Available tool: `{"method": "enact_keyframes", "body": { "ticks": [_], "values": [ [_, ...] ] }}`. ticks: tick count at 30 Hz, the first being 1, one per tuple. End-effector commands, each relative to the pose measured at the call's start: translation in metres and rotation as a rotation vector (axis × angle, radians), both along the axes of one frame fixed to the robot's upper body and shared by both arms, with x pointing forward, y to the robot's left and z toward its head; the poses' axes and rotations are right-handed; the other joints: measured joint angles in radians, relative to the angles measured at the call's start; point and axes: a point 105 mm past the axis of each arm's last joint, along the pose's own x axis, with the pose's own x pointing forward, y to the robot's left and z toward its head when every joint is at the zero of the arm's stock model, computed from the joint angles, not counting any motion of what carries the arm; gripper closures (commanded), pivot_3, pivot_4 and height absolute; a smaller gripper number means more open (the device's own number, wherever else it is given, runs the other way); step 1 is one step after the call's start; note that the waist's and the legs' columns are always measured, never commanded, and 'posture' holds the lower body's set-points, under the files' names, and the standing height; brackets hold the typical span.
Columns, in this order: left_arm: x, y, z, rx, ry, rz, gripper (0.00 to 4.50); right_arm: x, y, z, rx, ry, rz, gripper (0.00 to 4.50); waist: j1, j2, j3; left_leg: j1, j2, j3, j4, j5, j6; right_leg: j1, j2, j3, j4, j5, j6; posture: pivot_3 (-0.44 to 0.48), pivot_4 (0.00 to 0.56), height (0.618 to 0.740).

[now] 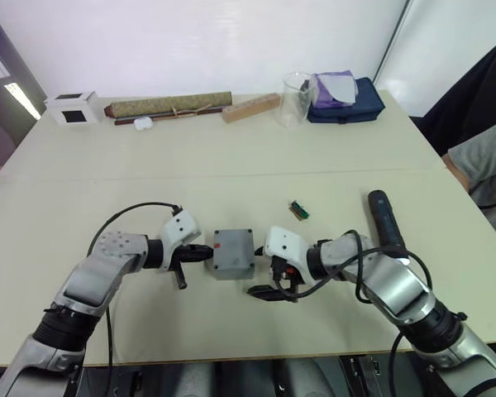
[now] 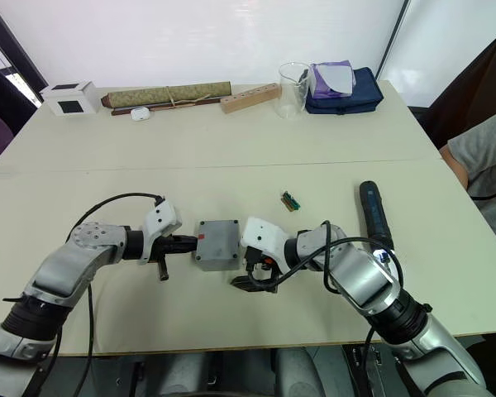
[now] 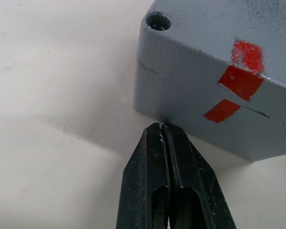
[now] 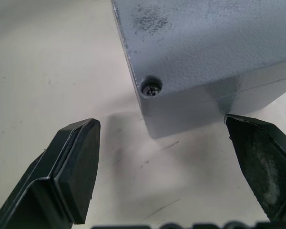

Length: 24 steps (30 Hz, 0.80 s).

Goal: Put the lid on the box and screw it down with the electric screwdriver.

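The box (image 1: 233, 252) sits near the front of the bench (image 1: 231, 165) with the lid (image 3: 219, 19) already on top, between the two grippers. From above it is a grey square with a small red mark near its left edge; the left wrist view shows red tape on its side, the seam under the lid and an empty screw hole at one corner. The right wrist view shows a screw seated in another corner. The left gripper (image 1: 205, 252) is clenched, its tip right at the box's left side, holding nothing. The right gripper (image 4: 181, 162) is spread wide and released, one finger either side of the box's near corner, not touching it. The screwdriver (image 1: 385, 218) lies on the bench beyond the right arm, well apart from the box. A small green part (image 1: 298, 210) lies between them. Along the far edge stand a white cube (image 1: 73, 107), a rolled bundle (image 1: 169, 105), a wooden block (image 1: 250, 107), a clear cup (image 1: 298, 98) and a blue pouch (image 1: 347, 103). A person's sleeve (image 1: 488, 165) is at the right
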Motion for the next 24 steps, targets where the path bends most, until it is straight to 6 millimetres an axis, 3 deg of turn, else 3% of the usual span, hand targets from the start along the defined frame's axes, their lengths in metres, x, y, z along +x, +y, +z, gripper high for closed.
{"method": "enact_keyframes", "body": {
  "ticks": [1, 3, 7, 12, 15, 16, 19, 24],
  "values": [
    [-0.002, -0.008, 0.005, -0.004, -0.014, -0.051, 4.50, -0.005, 0.008, 0.010, 0.024, -0.050, 0.039, 0.02, 0.000, 0.000, 0.000, 0.000, 0.000, 0.000, 0.000, 0.000, 0.000, 0.000, 0.000, 0.000, 0.000, 0.000, 0.000, 0.000, 0.150, 0.740],
    [0.000, -0.007, 0.008, -0.006, -0.015, -0.047, 4.50, -0.004, 0.006, 0.012, 0.023, -0.057, 0.031, 0.02, 0.001, 0.000, 0.000, 0.000, 0.000, 0.000, 0.000, 0.000, 0.000, 0.000, 0.000, 0.000, 0.000, 0.000, 0.000, 0.000, 0.150, 0.740],
    [0.000, 0.006, 0.034, -0.066, -0.016, -0.008, 4.50, -0.001, -0.028, 0.042, 0.049, -0.131, -0.109, 0.02, 0.004, 0.000, 0.000, -0.001, 0.000, -0.001, 0.000, 0.000, 0.000, 0.000, 0.000, 0.000, 0.000, 0.000, 0.000, 0.000, 0.150, 0.740],
    [-0.011, 0.007, 0.057, -0.190, 0.016, -0.023, 4.50, -0.008, -0.047, 0.061, 0.157, -0.149, -0.250, 0.02, 0.002, -0.001, 0.000, -0.001, 0.000, -0.001, 0.000, 0.000, 0.000, 0.000, 0.000, -0.001, 0.000, 0.000, 0.000, 0.000, 0.150, 0.740],
    [0.001, -0.001, 0.102, -0.380, -0.029, -0.017, 4.50, -0.001, -0.073, 0.073, 0.264, -0.174, -0.434, 0.02, 0.004, -0.003, 0.000, -0.001, 0.001, -0.001, 0.000, 0.000, 0.000, 0.000, 0.000, -0.001, 0.000, 0.000, 0.000, 0.000, 0.150, 0.740],
    [0.000, -0.005, 0.110, -0.402, -0.031, -0.045, 4.50, 0.001, -0.081, 0.070, 0.265, -0.180, -0.478, 0.02, 0.008, -0.003, 0.000, -0.002, 0.001, -0.002, 0.001, 0.000, 0.000, 0.000, 0.001, -0.002, 0.000, 0.000, 0.000, 0.000, 0.150, 0.740],
    [-0.008, -0.022, 0.106, -0.333, -0.032, -0.133, 4.50, 0.004, -0.097, 0.050, 0.235, -0.162, -0.568, 0.02, 0.005, -0.004, -0.001, 0.000, 0.000, -0.001, 0.001, 0.000, 0.000, 0.003, 0.000, -0.002, -0.001, 0.000, 0.000, 0.000, 0.150, 0.740],
    [-0.013, -0.033, 0.100, -0.246, -0.052, -0.204, 4.50, 0.006, -0.105, 0.022, 0.237, -0.117, -0.635, 0.02, -0.008, -0.004, -0.001, 0.001, 0.000, 0.001, 0.000, 0.000, 0.000, 0.002, 0.000, 0.001, -0.002, 0.000, 0.000, 0.000, 0.150, 0.740]
  ]
}}
